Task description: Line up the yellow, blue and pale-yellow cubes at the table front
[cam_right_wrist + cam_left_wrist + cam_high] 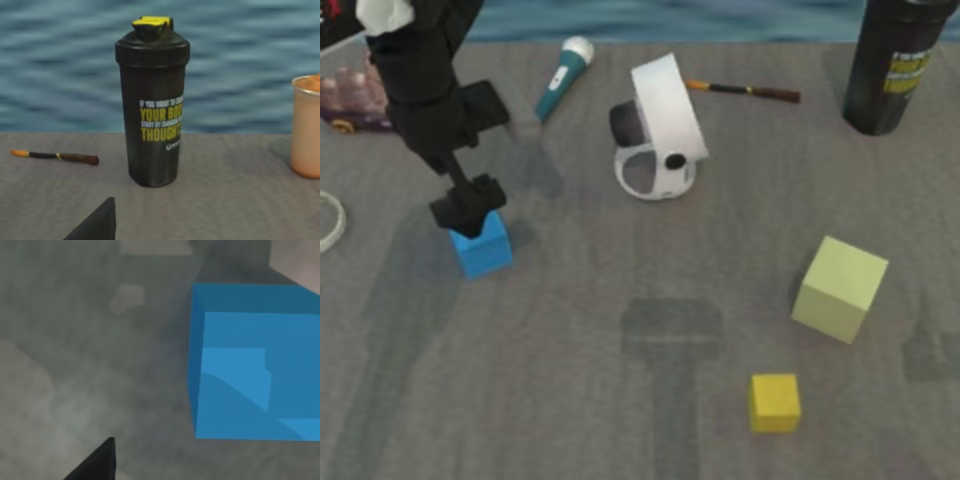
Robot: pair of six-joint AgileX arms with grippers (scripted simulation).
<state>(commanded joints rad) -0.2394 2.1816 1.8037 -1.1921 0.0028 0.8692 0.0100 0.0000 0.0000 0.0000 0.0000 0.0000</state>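
The left gripper hovers just above and behind the blue cube at the bench's left, not yet gripping it; the right arm is out of the top view. Yellow cube lies front right, pale cube just behind it. Blue looks to be the step in hand: next it needs carrying toward the front, in line with the yellow.

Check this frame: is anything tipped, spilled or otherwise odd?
Nothing spilled or damaged. The cubes are unaligned: the blue cube sits far left under the left claw, while the pale-yellow cube, turned askew, and the yellow cube sit right.
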